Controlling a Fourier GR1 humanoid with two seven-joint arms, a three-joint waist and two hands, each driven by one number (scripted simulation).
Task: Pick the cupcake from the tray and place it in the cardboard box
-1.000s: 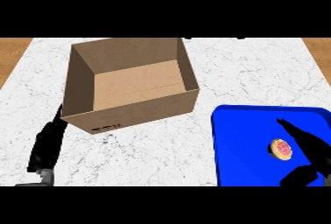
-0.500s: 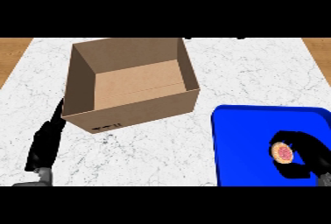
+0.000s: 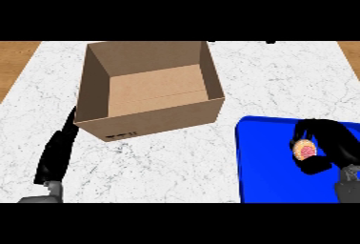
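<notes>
Right hand (image 3: 330, 145) curled round cupcake (image 3: 306, 150), over blue tray (image 3: 264, 162), cardboard box (image 3: 147, 90) open

A white marble counter (image 3: 169, 162) with thin grey veins fills nearly the whole view, from the far edge down to the near one. Its left side slants, so the top looks narrower far away. Beyond the 2 far corners lies a brown wooden surface (image 3: 14, 62) with faint grain: a wide wedge at the left, a smaller patch (image 3: 349, 50) at the right.
</notes>
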